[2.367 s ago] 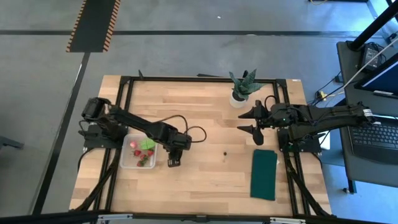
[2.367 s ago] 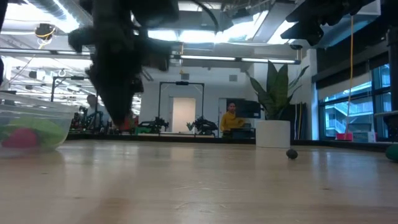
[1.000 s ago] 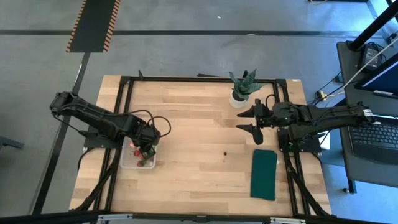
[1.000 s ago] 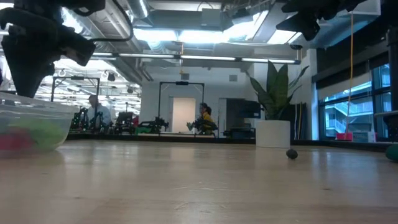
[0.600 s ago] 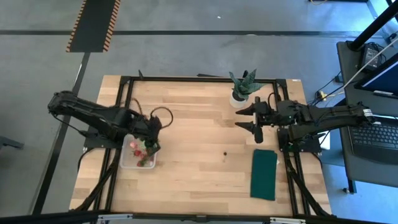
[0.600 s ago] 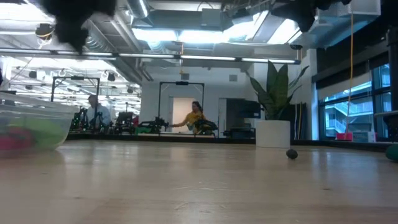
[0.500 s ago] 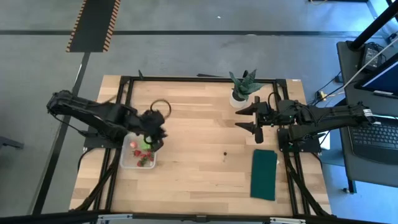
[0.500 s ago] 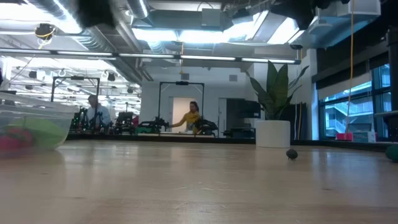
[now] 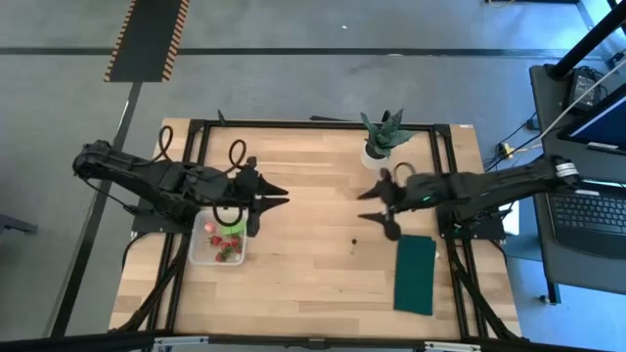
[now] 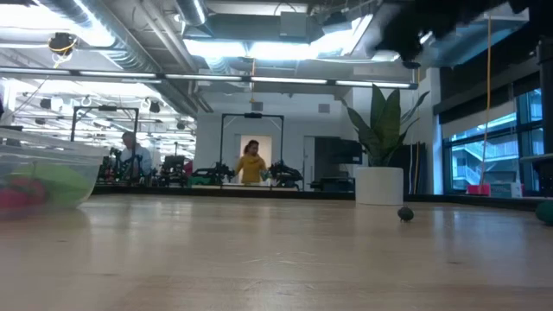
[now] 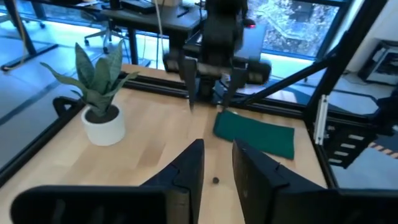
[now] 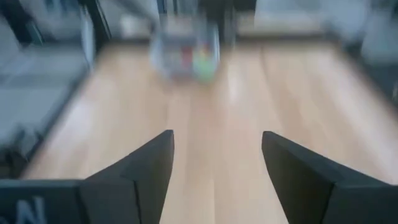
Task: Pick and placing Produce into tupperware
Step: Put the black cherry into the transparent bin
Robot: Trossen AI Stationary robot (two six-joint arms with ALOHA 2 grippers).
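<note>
In the high view the clear tupperware (image 9: 217,239) sits near the table's left side on its flat base, with red strawberry pieces and a light green leafy piece inside. It also shows in the low view (image 10: 43,177) and, blurred, in the right wrist view (image 12: 186,53). The olive-brown round piece (image 9: 353,237) lies alone on the wood mid-table (image 10: 405,213) (image 11: 215,180). My left gripper (image 9: 285,196) (image 11: 216,146) is nearly closed, raised just right of the tupperware and pointing toward the table's right. My right gripper (image 9: 361,206) (image 12: 217,140) is open, above the table, just beyond the round piece.
A spiky plant in a white pot (image 9: 381,139) stands near the far edge, behind the right gripper. A dark green cloth (image 9: 416,274) lies flat near the right edge. Bare wood runs between the tupperware and the round piece. People move in the room beyond the table.
My left gripper has risen from over the tupperware, swung up and turned from pointing down to pointing level toward the table's right. My right gripper has moved toward the table's left and slightly nearer, closing on the round piece. The produce and tupperware have stayed put.
</note>
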